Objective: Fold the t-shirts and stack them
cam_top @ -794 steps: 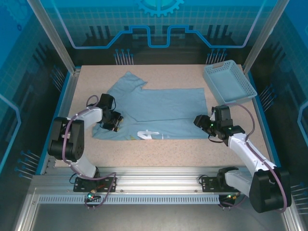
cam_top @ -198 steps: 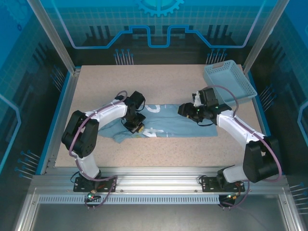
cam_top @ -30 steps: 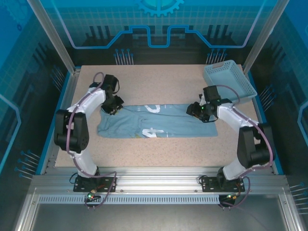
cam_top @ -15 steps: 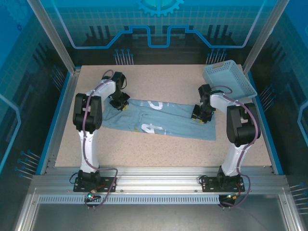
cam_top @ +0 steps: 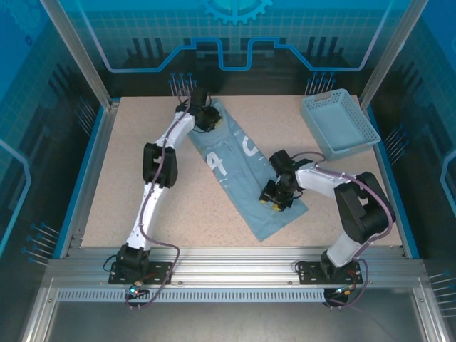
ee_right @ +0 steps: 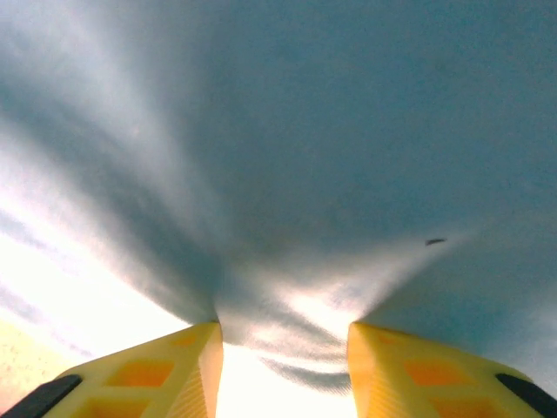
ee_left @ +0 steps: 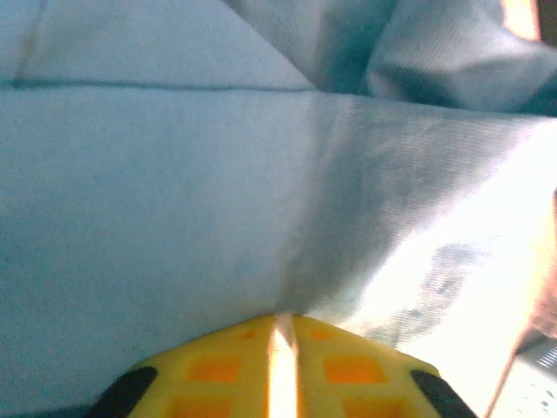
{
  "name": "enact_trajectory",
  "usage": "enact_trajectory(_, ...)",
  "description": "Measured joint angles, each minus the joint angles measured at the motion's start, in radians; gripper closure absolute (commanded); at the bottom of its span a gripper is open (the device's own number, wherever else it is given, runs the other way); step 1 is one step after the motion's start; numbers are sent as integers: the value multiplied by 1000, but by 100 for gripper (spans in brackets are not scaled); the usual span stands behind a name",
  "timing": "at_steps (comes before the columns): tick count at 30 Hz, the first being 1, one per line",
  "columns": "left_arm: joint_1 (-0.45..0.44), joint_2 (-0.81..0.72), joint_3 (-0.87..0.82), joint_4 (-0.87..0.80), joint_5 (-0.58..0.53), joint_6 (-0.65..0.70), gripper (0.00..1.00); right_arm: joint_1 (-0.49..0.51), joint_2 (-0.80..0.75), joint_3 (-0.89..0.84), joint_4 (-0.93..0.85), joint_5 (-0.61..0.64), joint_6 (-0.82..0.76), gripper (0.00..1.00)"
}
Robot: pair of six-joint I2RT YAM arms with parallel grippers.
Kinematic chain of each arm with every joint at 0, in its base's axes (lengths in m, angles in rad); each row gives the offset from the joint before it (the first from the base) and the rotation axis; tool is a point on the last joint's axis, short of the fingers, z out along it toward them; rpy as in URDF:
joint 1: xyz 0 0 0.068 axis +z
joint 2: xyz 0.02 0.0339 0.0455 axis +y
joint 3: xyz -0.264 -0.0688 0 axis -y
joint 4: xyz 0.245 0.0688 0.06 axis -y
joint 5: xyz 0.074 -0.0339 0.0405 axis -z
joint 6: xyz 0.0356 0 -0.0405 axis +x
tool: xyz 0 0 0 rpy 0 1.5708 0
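**Left hand (ee_left: 281, 320) pinches t-shirt, right hand (ee_right: 283, 335) open over it (cam_top: 246, 182)**

The left closes almost fully on cloth at the far end; the right is open over a bunched fold nearer. The folded strip lies diagonally on the worktop (cam_top: 128, 142).

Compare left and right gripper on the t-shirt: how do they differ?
Jaws: the left gripper has its jaws nearly together, pinching a thin layer of the t-shirt; the right gripper has its jaws well apart, with a thicker bunch of cloth gathered between them.
Place: the left gripper is at the shirt's far end, arm stretched out; the right gripper is at the near end, arm bent.
Shared: yellow fingers, same t-shirt.
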Motion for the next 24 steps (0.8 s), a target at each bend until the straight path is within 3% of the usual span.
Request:
enact_trajectory(3,-28,-34,-45,87,20,-19,66,-6,-80,-8,0,3,-2,52)
enact_trajectory(5,-41,-130,-172,130,22,-31,64,-30,-151,-8,16,4,-23,52)
enact_trajectory(9,-45,-401,-468,158,10,-57,72,-99,-199,9,43,4,-110,53)
enact_trajectory(14,-43,-697,-783,228,-5,-144,85,-140,-82,101,62,12,-229,56)
enact_trajectory(17,-47,-718,-867,240,-5,-200,86,-153,12,163,86,11,-281,59)
enact_trajectory(24,-58,-587,-903,182,-26,-294,87,-174,181,248,85,14,-346,61)
